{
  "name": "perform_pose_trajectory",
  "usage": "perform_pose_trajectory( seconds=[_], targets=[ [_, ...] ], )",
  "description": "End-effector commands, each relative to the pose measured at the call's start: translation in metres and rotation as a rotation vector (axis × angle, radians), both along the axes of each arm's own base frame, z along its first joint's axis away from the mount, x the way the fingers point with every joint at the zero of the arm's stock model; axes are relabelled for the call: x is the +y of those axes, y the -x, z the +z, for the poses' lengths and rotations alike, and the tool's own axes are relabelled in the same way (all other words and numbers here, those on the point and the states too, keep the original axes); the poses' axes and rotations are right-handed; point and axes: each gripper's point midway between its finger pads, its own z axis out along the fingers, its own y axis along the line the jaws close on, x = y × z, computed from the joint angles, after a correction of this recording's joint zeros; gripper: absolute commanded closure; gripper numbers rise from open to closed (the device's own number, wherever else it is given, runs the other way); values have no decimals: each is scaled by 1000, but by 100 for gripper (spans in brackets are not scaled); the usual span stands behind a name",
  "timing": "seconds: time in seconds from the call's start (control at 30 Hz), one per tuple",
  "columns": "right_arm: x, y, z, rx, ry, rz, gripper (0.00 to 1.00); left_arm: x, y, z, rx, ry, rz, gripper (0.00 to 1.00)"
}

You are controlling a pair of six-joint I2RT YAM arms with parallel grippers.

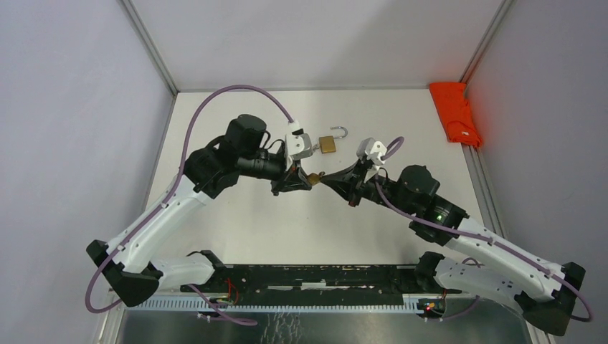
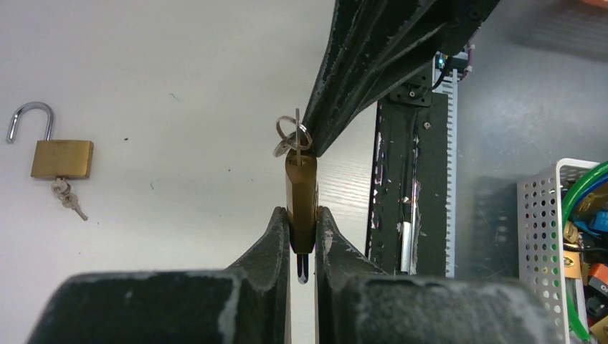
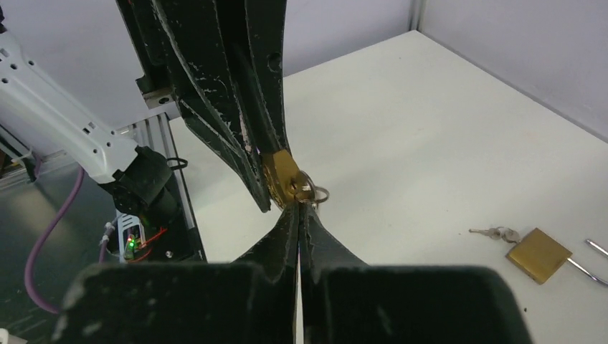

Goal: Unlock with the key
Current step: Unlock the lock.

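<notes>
A small brass padlock (image 2: pixel 301 193) is held off the table, clamped between the fingers of my left gripper (image 2: pixel 302 215); its shackle end points back between them. My right gripper (image 3: pixel 299 211) meets it from the opposite side, shut beside the key at the lock's keyhole face. The key's head shows edge-on beside the tips, and its ring (image 3: pixel 314 192) and a spare key show too. In the top view the left gripper (image 1: pixel 304 179) and the right gripper (image 1: pixel 324 179) meet tip to tip at the padlock (image 1: pixel 313 178), mid-table.
A second brass padlock (image 1: pixel 328 144) lies on the table behind the grippers, shackle open, its keys beside it (image 2: pixel 66 197). A red object (image 1: pixel 455 113) lies on the right rail. A white perforated basket (image 2: pixel 545 236) stands off the table's near edge.
</notes>
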Motion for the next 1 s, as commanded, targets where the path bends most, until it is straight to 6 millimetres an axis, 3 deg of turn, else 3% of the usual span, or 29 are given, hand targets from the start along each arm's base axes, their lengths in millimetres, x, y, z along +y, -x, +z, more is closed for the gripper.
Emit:
perform_pose_trajectory(
  seconds=[0.0, 0.33, 0.47, 0.8, 0.97],
  targets=[
    [2, -1, 27, -34, -105, 4, 100, -1, 9, 28, -77, 100, -47, 98],
    [-34, -15, 53, -63, -195, -186, 100, -2, 1, 24, -79, 89, -14, 98],
    [-46, -28, 50, -47, -226, -282, 100, -5, -5, 23, -72, 93, 1, 98],
    [4, -27, 31, 37, -250, -117, 100, -10, -10, 28, -67, 117, 14, 98],
    [4, -30, 20, 54, -232, -135, 100, -9, -12, 27, -65, 114, 23, 98]
  ],
)
